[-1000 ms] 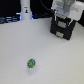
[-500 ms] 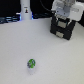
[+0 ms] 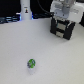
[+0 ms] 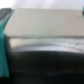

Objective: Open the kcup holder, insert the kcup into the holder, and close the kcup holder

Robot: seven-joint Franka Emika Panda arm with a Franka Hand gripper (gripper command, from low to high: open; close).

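The kcup holder (image 3: 64,29) is a black boxy unit with pale front marks at the back of the exterior view's right. My white gripper (image 3: 61,20) hangs right over its top front; I cannot tell how the jaws stand. The wrist view is blurred: a pale flat surface (image 4: 45,22) above a dark band (image 4: 45,57), with a teal finger (image 4: 2,37) at one edge. The kcup (image 3: 31,64), a tiny pod with a green top and pale sides, stands on the white table (image 3: 20,45), far from the gripper towards the front of the exterior view's left.
A slim white bottle-shaped post (image 3: 25,9) stands at the back of the exterior view's left, next to dark clutter (image 3: 7,20) along the table's far edge.
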